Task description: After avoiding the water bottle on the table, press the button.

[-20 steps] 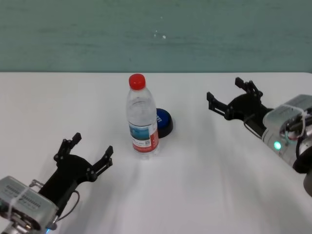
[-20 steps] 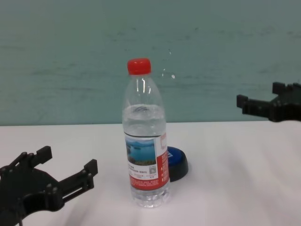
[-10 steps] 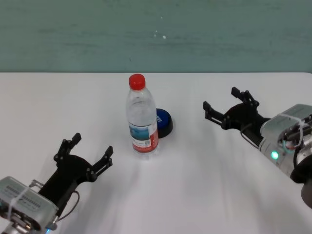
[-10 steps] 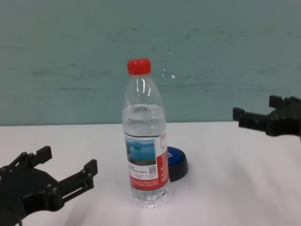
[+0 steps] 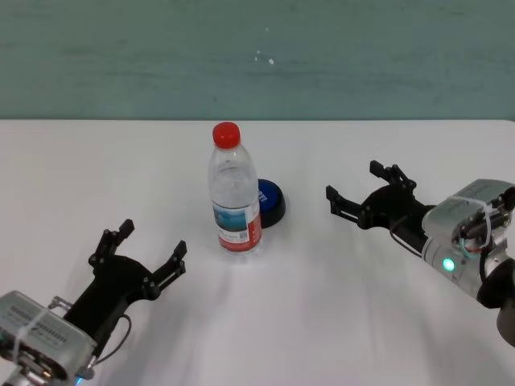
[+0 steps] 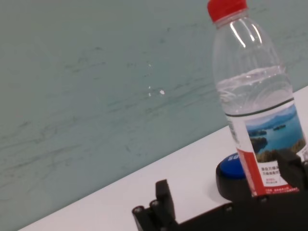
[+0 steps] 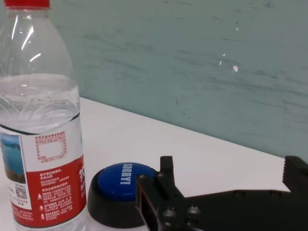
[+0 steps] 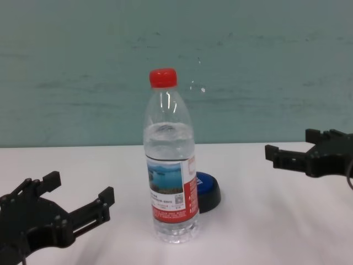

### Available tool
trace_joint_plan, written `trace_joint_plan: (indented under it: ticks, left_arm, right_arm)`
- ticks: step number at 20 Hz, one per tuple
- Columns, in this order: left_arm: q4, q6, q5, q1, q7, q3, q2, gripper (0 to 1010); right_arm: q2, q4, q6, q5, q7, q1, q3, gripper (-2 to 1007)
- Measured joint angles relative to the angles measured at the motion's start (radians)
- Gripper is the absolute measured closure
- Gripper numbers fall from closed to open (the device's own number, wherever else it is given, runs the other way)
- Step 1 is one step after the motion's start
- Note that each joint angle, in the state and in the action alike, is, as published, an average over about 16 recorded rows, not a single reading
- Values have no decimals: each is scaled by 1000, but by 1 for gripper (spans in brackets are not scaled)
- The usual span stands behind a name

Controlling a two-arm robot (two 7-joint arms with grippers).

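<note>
The water bottle [image 5: 234, 193] stands upright mid-table with a red cap and a red, white and blue label; it also shows as bottle [image 8: 171, 165], bottle [image 6: 255, 106] and bottle [image 7: 41, 120]. Directly behind it, partly hidden, sits the blue-topped button [image 5: 271, 202], also button [image 8: 208, 190], button [image 7: 120, 187] and button [image 6: 230, 169]. My right gripper [image 5: 354, 186] hovers open to the right of the button, fingers pointing at it, a short gap away; it also shows as right gripper [image 8: 295, 149]. My left gripper [image 5: 149, 251] rests open near the front left, seen too as left gripper [image 8: 77, 199].
The white table [image 5: 322, 305] spreads wide around both things. A teal wall [image 5: 257, 56] rises behind its far edge. Nothing else stands on the tabletop.
My right gripper has moved left and lower, closer to the button, staying open. The left arm, bottle and button have not moved.
</note>
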Motion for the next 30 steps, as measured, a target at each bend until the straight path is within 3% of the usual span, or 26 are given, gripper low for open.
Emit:
trace_joint_plan:
  ticks: [3,8,18,24,30]
  left_arm:
    - [0,0,0,0,0,0,0,10]
    - [0,0,0,0,0,0,0,10]
    - [0,0,0,0,0,0,0,10]
    - [0,0,0,0,0,0,0,10]
    - [0,0,0,0,0,0,0,10]
  right_arm:
    - [-1,-5,-14,-11,-5,-8,-3,1]
    - [-6,-35,-58,-41,-29,-51,1,1]
    - [-16,-138,-151,-98,-76,-195,30,1]
    - [-34,-170,-200,-84,-77,-267,64,1]
    - [-61,-158,-254,-44,-59,-301,91,1]
